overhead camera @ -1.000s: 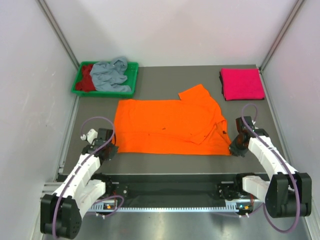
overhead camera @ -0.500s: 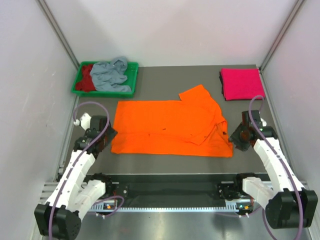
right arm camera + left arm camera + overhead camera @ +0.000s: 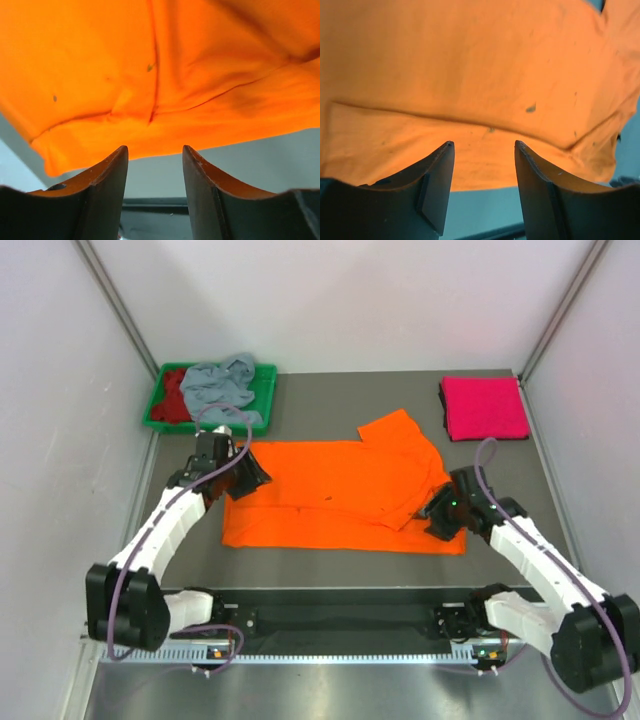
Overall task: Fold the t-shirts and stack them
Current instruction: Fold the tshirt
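The bright orange t-shirt (image 3: 340, 495) lies spread flat mid-table, one sleeve folded over at its right. My left gripper (image 3: 250, 478) hovers over the shirt's far left corner, jaws open and empty; the left wrist view shows orange cloth (image 3: 470, 75) beyond the gripper (image 3: 484, 145). My right gripper (image 3: 432, 512) is at the shirt's near right part, also open and empty (image 3: 154, 148), with the shirt's hem (image 3: 150, 65) ahead of it. A magenta pink t-shirt (image 3: 483, 408) lies folded at the back right. Grey-blue (image 3: 220, 388) and dark red (image 3: 175, 395) t-shirts are crumpled in the tray.
The green plastic tray (image 3: 205, 426) stands at the back left by the wall. White walls enclose the grey table (image 3: 330, 400) on three sides. A metal rail runs along the near edge by the arm bases.
Both grippers went from shut to open and left the shirt's near corners. The left arm swung back to the far left corner; the right moved left over the shirt's right part.
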Robot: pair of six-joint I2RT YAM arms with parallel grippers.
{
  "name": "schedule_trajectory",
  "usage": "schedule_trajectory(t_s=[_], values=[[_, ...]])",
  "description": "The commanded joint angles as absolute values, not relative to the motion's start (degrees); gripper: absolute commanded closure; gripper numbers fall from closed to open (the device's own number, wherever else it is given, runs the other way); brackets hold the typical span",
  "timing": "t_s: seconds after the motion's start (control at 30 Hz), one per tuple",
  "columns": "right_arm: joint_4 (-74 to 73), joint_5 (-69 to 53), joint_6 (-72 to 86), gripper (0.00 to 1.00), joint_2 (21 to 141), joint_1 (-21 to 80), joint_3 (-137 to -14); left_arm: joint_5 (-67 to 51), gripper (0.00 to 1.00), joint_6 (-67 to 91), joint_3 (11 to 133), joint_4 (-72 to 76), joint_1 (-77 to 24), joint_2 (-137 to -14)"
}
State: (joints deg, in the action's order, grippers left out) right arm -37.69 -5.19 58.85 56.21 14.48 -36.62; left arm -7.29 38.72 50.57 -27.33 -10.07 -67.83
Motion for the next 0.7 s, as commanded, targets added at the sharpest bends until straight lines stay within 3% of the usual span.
schedule_trajectory(t_s=[0.0,0.3,0.4,0.67], values=[[-28.83,-4.22,68.46,0.53,59.14,21.59,-37.17,-18.45,0.44,35.86,52.03,-24.43,-9.58,-72.31],[-23.3,-3.69,72.68,0.54,69.96,25.58,-37.97,-16.71,0.5,35.33,53.25,-24.69,-6.33,-77.95],[-21.98,-3.69,73.74,0.55,71.54,25.66,-37.97,-14.42,0.58,34.89,53.18,-25.4,-6.24,-78.4],[-22.68,-3.25,73.74,0.55,74.61,26.19,-38.67,7.17,0.5,45.34,46.24,-30.06,-6.15,-74.1]])
